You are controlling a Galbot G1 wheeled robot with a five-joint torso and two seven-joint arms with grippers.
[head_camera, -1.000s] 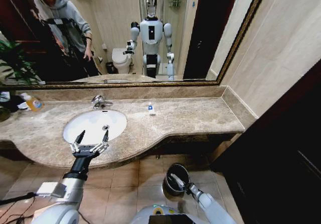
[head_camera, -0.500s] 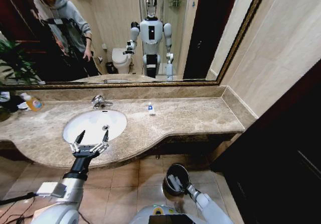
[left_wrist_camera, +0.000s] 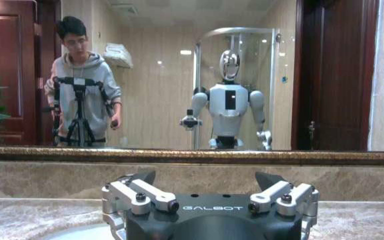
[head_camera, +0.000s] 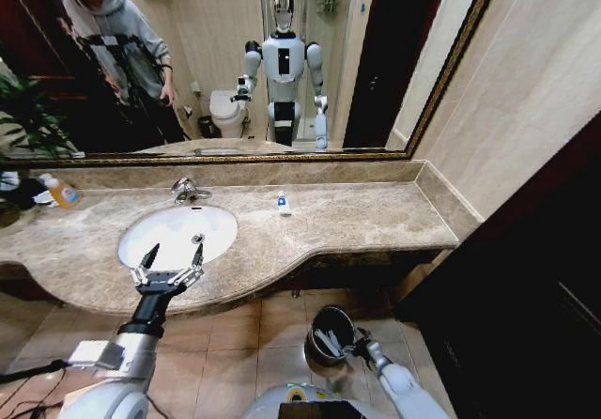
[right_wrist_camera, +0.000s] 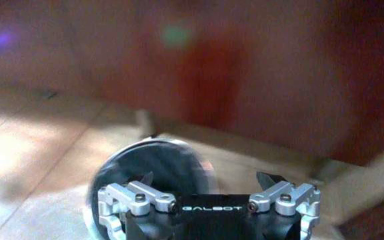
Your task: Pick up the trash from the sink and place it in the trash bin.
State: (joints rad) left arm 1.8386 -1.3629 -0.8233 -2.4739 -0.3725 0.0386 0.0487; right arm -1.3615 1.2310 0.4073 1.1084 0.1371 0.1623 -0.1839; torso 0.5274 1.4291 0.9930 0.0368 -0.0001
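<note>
An orange-liquid bottle [head_camera: 62, 193] stood at the far left of the marble bench [head_camera: 357, 220]. The left pincer [head_camera: 168, 261] hovered over the near rim of the sink [head_camera: 178, 232] — a white oval basin with a chrome faucet [head_camera: 187, 190] — with its fingers spread wide and pointing toward the mirror [head_camera: 235, 62]. A tiny white-blue tube [head_camera: 283, 203] lay on the bench, its long axis running toward the mirror. Lower, on the tiled floor, stood the round black trash bin [head_camera: 330, 333] with pale litter inside. The right pincer [right_wrist_camera: 211, 181] hung just beside its shiny rim, fingers spread.
</note>
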